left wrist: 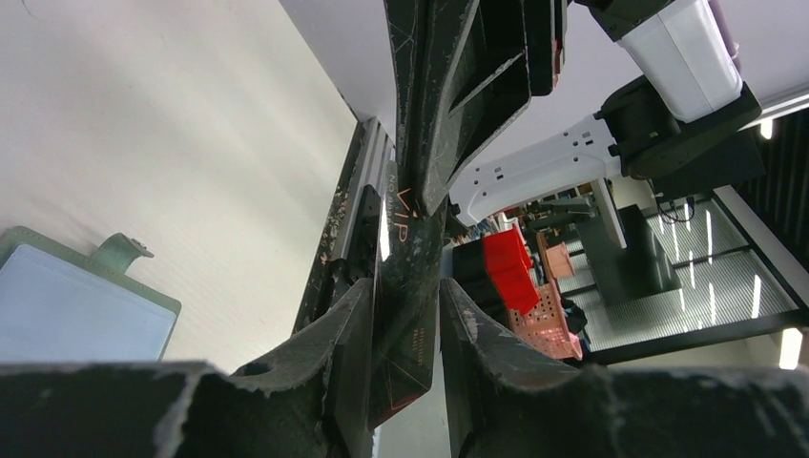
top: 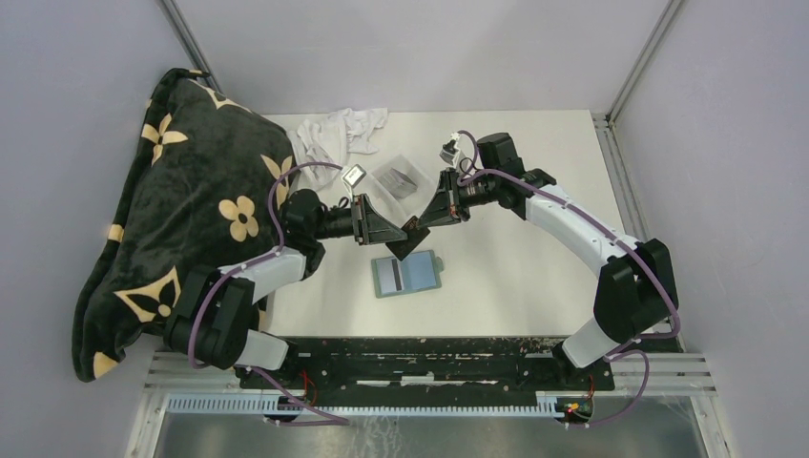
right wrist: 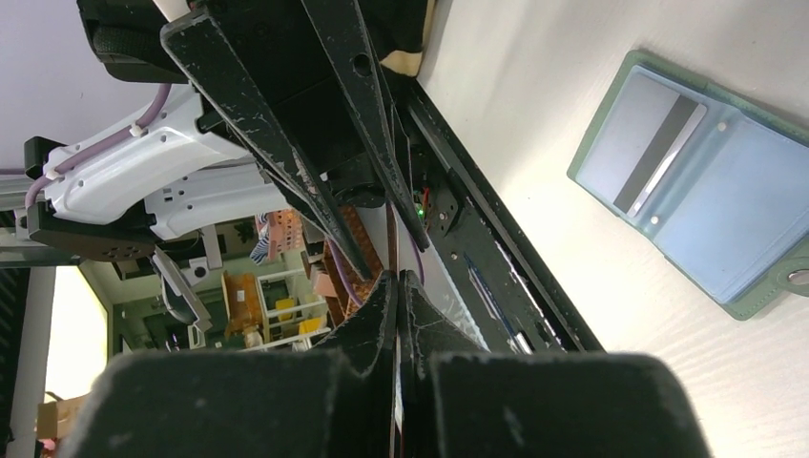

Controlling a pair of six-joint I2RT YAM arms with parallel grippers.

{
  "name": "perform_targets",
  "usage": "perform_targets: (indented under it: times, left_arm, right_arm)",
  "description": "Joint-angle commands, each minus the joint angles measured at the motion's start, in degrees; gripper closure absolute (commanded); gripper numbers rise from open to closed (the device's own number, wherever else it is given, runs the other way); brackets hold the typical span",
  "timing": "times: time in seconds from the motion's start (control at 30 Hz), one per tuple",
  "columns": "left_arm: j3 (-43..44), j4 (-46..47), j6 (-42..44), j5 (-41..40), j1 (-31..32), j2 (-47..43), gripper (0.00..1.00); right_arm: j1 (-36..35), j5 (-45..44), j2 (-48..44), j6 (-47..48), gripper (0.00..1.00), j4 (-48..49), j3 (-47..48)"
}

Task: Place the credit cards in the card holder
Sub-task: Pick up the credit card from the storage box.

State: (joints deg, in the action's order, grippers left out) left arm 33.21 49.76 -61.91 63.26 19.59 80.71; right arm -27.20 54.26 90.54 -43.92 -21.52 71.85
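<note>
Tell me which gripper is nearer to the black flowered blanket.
Left. The left gripper sits just right of the blanket; the right gripper is farther right. The right one grips a dark card between them.

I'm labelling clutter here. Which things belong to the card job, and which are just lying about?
Job: thin dark card gripped by the right gripper; open grey-green folding card holder; grey card with a dark stripe, slotted inside it.
Lying about: clear plastic tray (contents unclear); crumpled white cloth; black blanket with cream flower pattern.
</note>
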Motion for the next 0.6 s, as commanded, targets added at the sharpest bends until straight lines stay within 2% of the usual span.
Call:
perform_targets:
  times: [0.0, 0.57]
  left_arm:
    - [-1.0, 2.6, -0.5, 1.8, -1.0, 0.4, 0.62]
    - [-0.8, 4.8, -0.8, 2.4, -2.1, 3.1, 0.62]
  right_arm:
    - [0.5, 1.8, -0.4, 1.6, 0.99, 0.3, 1.3]
    - [0.3, 3.4, 0.3, 2.1, 0.99, -1.0, 0.7]
